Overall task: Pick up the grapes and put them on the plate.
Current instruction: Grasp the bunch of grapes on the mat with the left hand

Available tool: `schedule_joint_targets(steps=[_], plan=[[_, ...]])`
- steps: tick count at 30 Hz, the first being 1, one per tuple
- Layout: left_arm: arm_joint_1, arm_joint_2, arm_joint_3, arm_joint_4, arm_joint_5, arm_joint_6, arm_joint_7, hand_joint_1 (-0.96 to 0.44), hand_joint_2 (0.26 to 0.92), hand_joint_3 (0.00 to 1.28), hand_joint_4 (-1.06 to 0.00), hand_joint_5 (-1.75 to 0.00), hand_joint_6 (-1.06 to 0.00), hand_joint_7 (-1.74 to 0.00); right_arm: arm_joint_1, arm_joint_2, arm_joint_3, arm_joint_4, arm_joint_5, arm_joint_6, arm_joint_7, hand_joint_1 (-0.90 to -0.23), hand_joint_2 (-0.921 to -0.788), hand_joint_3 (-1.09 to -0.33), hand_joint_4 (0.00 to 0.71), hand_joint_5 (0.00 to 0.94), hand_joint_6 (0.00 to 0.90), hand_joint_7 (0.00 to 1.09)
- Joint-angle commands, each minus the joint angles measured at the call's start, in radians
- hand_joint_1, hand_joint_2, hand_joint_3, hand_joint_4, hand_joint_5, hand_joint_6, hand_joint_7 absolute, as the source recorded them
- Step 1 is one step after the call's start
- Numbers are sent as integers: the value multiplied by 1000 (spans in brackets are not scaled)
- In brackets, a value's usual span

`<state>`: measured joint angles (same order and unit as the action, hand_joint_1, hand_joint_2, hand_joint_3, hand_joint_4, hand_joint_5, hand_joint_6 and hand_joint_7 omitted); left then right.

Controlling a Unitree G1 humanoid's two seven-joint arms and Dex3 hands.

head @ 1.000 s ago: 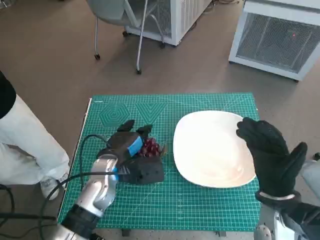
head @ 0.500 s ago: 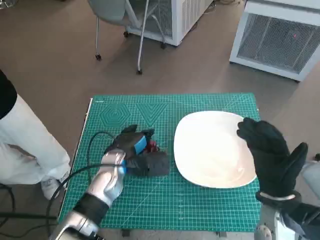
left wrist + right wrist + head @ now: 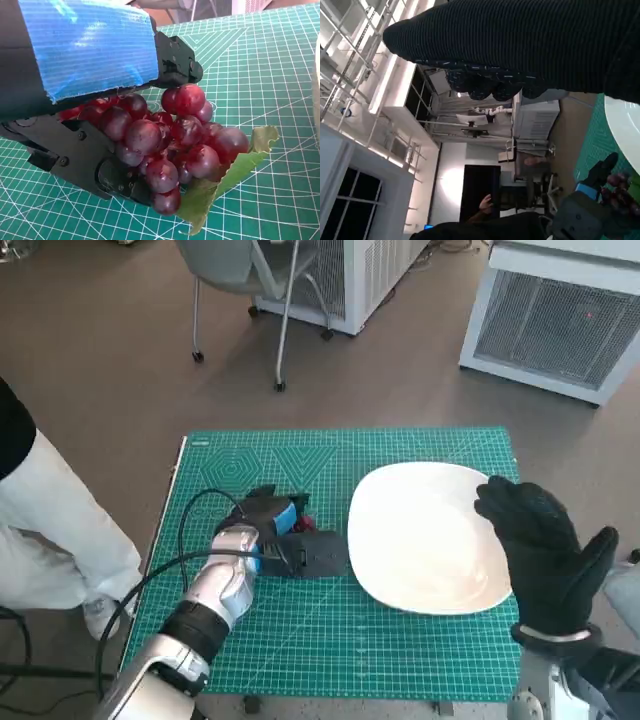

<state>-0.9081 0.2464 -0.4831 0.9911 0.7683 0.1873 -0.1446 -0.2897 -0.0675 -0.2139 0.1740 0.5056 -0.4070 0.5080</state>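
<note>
Red grapes (image 3: 170,145) with green leaf (image 3: 225,175) being shown clearly only in left wrist view; mostly hidden under left hand (image 3: 285,540) in head view. Bunch being gripped by black fingers (image 3: 85,155) just beside white plate (image 3: 430,540) edge, over green cutting mat (image 3: 330,640). Right hand (image 3: 545,550) being held above plate's right rim, fingers loosely spread, nothing held.

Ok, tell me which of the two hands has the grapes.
The left hand, the one with blue tape on its back: its black fingers close round the red grapes over the green mat. The gloved right hand holds nothing, raised beside the white plate.
</note>
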Motion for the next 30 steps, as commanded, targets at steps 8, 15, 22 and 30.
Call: schedule_joint_targets(steps=[8,15,22,30], plan=[[47,16,-4,26,-37,-101,110,132,894,165,-438,-546,-631,-58,24,6,3,10,-4,10,2,-376,-921,-531,456,463,245,866],[63,28,-10,34,-37,-153,185,54,878,306,-460,-1351,-531,-1109,24,4,1,9,-1,14,2,-376,-921,-530,457,461,246,865],[77,44,-21,5,-31,-156,192,9,776,433,-468,-1582,-661,-1011,22,3,0,6,-1,18,-1,-379,-921,-529,457,459,246,864],[94,60,-14,-44,-40,-150,182,6,767,479,-420,-1662,-647,-1027,18,5,1,10,-5,13,-1,-381,-921,-528,459,457,247,863]])
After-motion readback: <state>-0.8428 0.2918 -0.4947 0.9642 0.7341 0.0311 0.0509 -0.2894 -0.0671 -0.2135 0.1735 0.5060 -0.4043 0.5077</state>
